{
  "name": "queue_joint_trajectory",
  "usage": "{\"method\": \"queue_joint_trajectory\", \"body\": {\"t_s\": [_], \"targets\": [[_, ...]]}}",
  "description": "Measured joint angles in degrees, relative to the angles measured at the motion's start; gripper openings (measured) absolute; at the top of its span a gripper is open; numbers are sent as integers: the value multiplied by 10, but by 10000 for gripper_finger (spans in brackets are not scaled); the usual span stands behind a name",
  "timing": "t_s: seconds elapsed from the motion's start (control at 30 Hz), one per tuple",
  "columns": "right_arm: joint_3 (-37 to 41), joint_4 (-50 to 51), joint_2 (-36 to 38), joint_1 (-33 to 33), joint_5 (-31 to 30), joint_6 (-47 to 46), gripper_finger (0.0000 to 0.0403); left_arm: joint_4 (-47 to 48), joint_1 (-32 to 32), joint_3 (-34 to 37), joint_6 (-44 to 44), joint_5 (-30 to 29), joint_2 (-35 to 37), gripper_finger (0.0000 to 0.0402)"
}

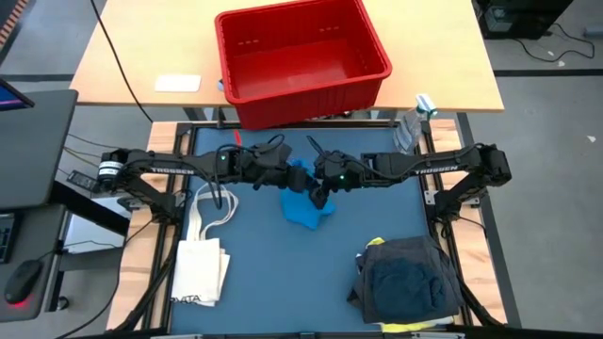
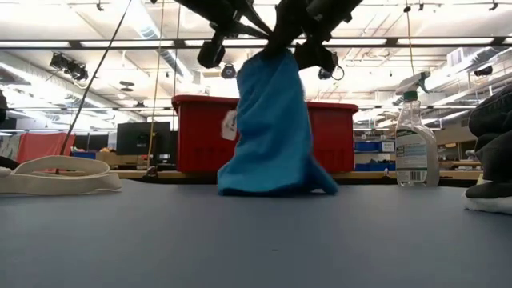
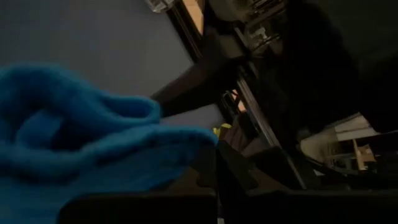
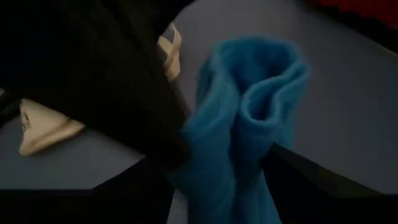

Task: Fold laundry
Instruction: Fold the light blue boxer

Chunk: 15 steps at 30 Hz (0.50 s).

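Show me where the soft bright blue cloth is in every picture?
High view: the soft bright blue cloth at mid-table, between both arms.
Low view: cloth hanging at centre.
Left wrist view: cloth close up.
Right wrist view: cloth centre.
Shared landmark: red plastic bin behind it, high and low.

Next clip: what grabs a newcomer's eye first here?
A bright blue cloth hangs mid-table, lifted between both arms, its lower end resting on the mat. The left pincer is shut on its top; the right pincer is beside it. Behind sits a red bin; a dark garment pile lies at the near right corner.
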State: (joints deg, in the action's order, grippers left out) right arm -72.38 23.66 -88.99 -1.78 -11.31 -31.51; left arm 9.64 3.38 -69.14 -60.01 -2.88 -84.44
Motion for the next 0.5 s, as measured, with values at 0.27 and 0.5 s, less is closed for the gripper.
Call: {"method": "queue_joint_trajectory", "body": {"t_s": [0.27,0.5], "targets": [[1,-20,0,-2,6,-17,147,8,4,0,12,0,1,0],[-1,-10,0,-5,20,14,23,13,25,0,52,35,1,0]]}}
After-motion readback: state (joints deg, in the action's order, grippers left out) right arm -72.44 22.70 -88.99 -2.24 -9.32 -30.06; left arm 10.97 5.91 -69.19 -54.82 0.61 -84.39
